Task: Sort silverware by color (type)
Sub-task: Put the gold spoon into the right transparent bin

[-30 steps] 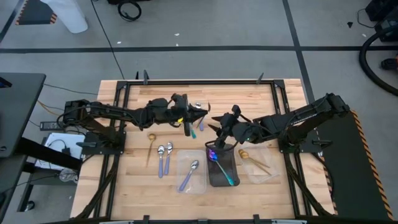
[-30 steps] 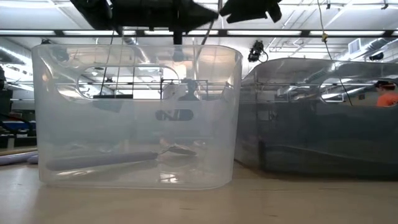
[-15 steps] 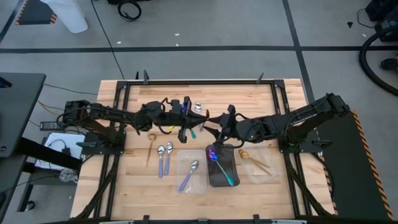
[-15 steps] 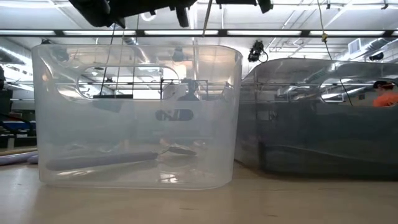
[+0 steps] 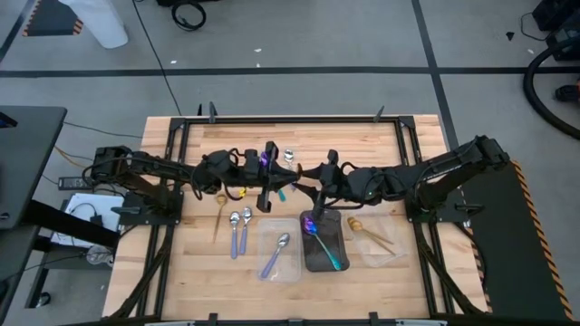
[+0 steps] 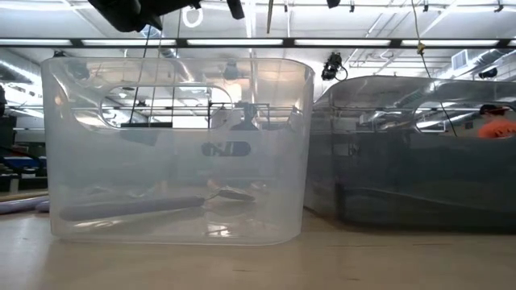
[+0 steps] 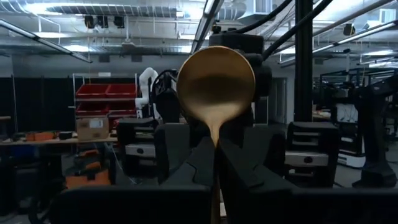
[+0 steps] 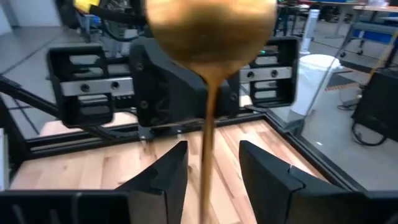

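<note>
Now the light wooden slatted table [image 5: 195, 258] carries both dark arms nose to nose over its middle. Compared with a second ago the meeting point sits a little further toward the left arm's side, and in the low view the dark gripper shapes have climbed almost out of the top edge.

Near the front edge stand three rectangular trays in a row: a clear plastic tray [image 5: 292, 264], a dark smoky tray [image 5: 317, 263] and a second clear tray [image 5: 388, 254]. They are unchanged.

The left gripper [image 7: 216, 149] has its fingers pressed together on the handle of a gold metal spoon [image 7: 216, 81], held in the air above the table with its bowl pointing up. The right gripper [image 8: 212, 149] has its fingers apart, one on each side of that handle with a gap showing on both sides.
</note>
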Robot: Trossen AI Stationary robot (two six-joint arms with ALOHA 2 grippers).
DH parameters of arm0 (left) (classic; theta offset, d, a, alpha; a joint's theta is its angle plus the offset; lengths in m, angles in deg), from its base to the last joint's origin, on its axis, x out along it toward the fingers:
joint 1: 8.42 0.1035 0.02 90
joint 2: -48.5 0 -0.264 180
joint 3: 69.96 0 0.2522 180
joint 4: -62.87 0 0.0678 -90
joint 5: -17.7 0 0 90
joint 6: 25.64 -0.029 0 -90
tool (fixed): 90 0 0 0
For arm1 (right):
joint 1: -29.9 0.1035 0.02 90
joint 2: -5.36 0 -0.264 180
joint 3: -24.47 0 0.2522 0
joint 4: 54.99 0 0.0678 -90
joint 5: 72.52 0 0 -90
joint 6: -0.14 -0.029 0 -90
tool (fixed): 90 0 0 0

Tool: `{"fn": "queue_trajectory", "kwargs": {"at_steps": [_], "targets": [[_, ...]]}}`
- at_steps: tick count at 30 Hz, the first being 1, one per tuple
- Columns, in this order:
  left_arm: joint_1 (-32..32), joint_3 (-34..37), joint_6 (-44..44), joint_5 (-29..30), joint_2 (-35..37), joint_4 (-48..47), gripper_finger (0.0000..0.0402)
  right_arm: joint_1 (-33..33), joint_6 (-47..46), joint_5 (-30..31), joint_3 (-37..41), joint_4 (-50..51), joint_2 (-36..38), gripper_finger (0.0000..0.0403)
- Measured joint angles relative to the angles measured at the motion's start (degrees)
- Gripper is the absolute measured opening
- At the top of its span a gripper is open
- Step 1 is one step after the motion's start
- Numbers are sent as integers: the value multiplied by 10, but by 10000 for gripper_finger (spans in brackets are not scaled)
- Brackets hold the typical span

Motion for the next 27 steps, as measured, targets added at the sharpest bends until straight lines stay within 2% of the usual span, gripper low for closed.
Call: {"fn": "queue_trajectory", "kwargs": {"at_steps": [13, 20, 27], "targets": [[-3, 0, -22, 1, 0, 11, 17, -18, 2, -55, 0, -5, 0, 26], [-3, 0, -15, 16, 0, -1, 34, -18, -8, -57, 0, 4, 0, 23], [-2, 0, -6, 23, 0, -39, 123, -18, -27, -57, 0, 30, 0, 30]]}}
